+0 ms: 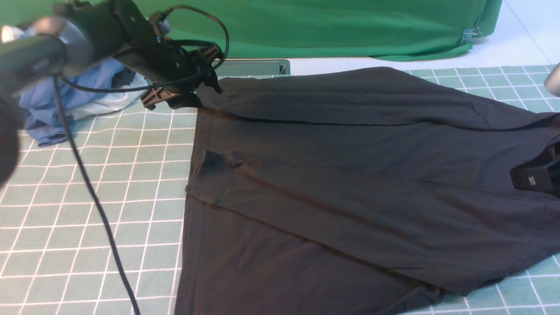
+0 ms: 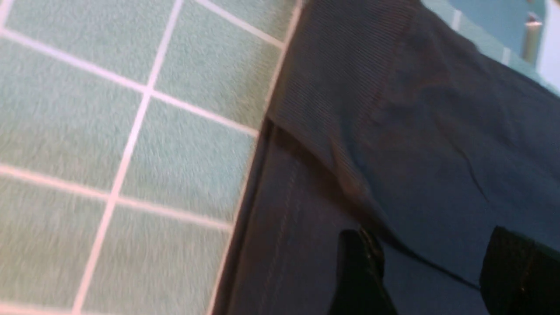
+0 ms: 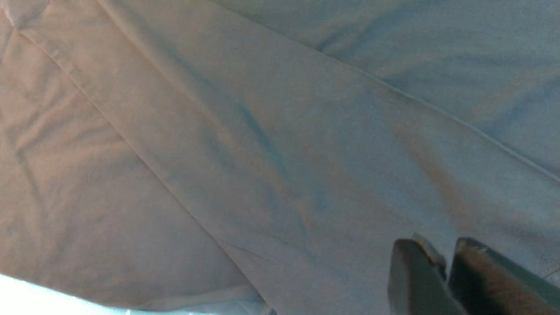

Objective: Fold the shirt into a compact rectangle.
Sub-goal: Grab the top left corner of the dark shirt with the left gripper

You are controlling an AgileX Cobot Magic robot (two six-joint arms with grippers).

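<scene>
The black shirt [image 1: 341, 183] lies spread over the green grid mat [image 1: 87, 218], with long flaps folded across its middle. My left gripper [image 1: 203, 92] hovers at the shirt's far left corner. In the left wrist view this gripper [image 2: 433, 267] is open, its fingers wide apart over the cloth [image 2: 415, 131], and a fold edge runs between them without being pinched. My right gripper [image 1: 531, 177] hovers over the shirt at the right edge. In the right wrist view it [image 3: 442, 262] has its fingers almost together over the cloth [image 3: 262, 153], and no fabric shows in the slim gap.
A pile of blue and white garments [image 1: 65, 92] sits at the far left behind the left arm. A green backdrop cloth [image 1: 328, 26] hangs at the back, with a grey box [image 1: 253, 68] below it. The left arm's black cable [image 1: 87, 183] dangles over the mat.
</scene>
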